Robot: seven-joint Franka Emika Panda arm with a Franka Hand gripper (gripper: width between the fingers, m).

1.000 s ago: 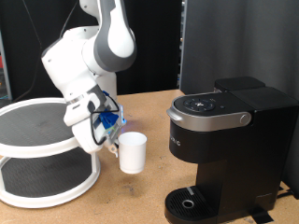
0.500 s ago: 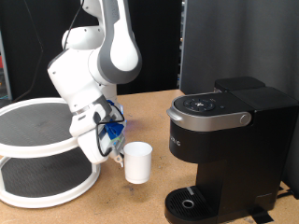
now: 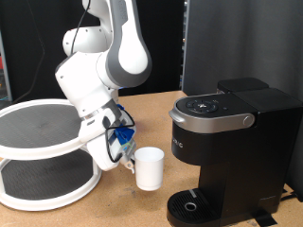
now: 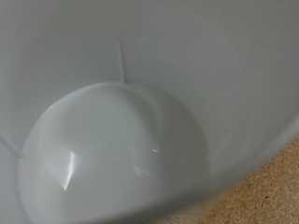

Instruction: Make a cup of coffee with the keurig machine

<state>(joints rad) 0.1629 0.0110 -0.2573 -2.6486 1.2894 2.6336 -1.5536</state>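
While the white arm's gripper (image 3: pixel 126 161) jaws pinch the small white ceramic cup (image 3: pixel 149 167) just above the brown tabletop (image 3: pixel 114 203), it hangs beside the boxy black keurig machine (image 3: pixel 227 151).

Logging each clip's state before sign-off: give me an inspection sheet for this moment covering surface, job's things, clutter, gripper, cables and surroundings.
Surface: brown cork-like tabletop, bare patches visible.
Job's things: white cup upright, at the gripper, to the exterior view's left of the keurig machine; wrist view shows its inside empty. Machine lid down, nothing on its round drip base.
Clutter: white two-tier round stand at the exterior view's left, nothing seen on its tiers.
Gripper: gripper low beside the cup, at its handle side; fingers hidden.
Cables: black wiring at the wrist.
Surroundings: black backdrop panel behind the machine.
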